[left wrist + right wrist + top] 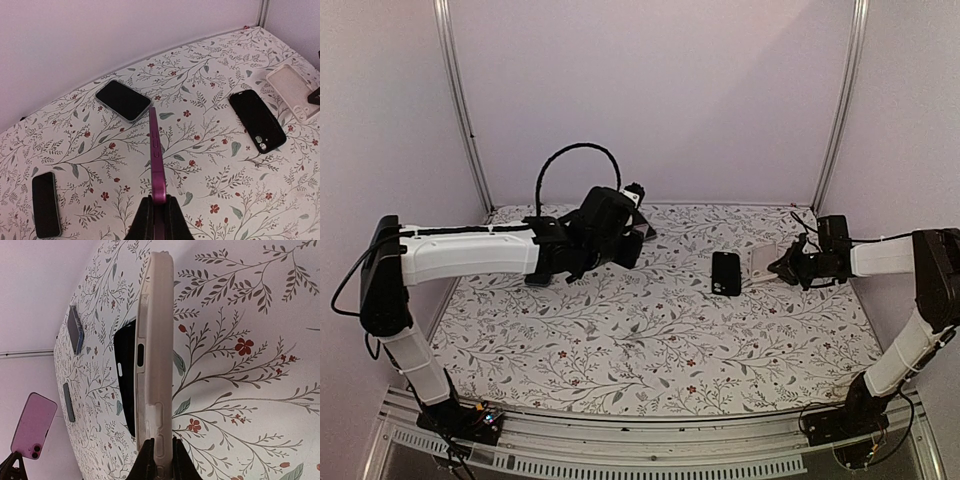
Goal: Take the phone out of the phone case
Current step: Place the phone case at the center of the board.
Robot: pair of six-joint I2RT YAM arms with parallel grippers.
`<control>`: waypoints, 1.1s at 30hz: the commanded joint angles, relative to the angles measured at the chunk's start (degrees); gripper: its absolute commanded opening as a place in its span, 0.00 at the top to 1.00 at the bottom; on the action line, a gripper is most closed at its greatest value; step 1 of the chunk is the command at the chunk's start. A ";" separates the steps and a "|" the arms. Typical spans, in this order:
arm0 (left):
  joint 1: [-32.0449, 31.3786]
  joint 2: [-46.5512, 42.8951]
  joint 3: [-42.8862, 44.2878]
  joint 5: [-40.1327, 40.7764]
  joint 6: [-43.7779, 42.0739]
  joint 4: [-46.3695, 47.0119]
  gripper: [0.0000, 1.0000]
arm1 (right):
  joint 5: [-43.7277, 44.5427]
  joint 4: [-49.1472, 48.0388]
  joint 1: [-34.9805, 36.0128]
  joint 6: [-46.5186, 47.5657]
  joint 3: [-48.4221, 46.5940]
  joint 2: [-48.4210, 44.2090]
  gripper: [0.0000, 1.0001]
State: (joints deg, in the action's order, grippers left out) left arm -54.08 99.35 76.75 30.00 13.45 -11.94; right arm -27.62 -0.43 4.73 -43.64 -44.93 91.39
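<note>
Phone in one gripper, case in the other, the two apart.
The left gripper [159,202] is clamped on a purple phone [156,155], held edge-on. A second phone [46,204] lies off to its left and a dark-screened phone [123,101] lies ahead of its fingers. A black case [257,120] lies between the two grippers. The right gripper [159,452] pinches the empty cream phone case [152,350].
</note>
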 commanded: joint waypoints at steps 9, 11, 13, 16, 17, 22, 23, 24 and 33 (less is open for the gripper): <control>0.91 0.06 1.38 0.24 -0.61 0.61 1.00 | 0.51 0.34 -0.47 2.57 -0.41 1.80 0.77; 0.97 0.00 1.38 0.32 -0.60 0.61 1.00 | 1.03 2.00 -0.43 2.76 -0.48 1.44 0.72; 1.04 0.01 1.30 0.39 -0.62 0.63 1.00 | 1.74 2.57 -0.50 3.00 -0.60 0.88 0.67; 1.09 -0.12 1.13 0.32 -0.45 0.61 1.00 | 3.01 3.55 -0.47 3.51 -0.60 0.10 0.63; 1.09 -0.14 1.06 0.43 -0.45 0.64 1.00 | 3.54 3.77 -0.43 3.55 -0.56 -0.34 0.63; 1.17 -0.31 0.86 0.63 -0.16 0.28 1.00 | 5.75 5.00 -0.47 4.40 -0.63 -1.63 0.60; 1.17 -0.40 0.78 0.71 -0.11 0.16 1.00 | 6.26 5.45 -0.50 4.71 -0.82 -1.72 0.57; 1.16 -0.46 0.65 0.82 0.02 0.05 1.00 | 6.79 5.85 -0.54 5.10 -0.98 -1.95 0.55; 1.60 -1.12 -0.78 1.49 1.11 -0.67 1.00 | 9.91 7.74 -0.47 7.27 -1.63 -5.59 0.30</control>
State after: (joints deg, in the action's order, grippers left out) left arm -53.56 99.57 76.66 29.98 13.72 -14.11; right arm -19.92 6.39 4.47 -38.17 -45.04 88.68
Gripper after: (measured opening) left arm 0.041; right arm 0.671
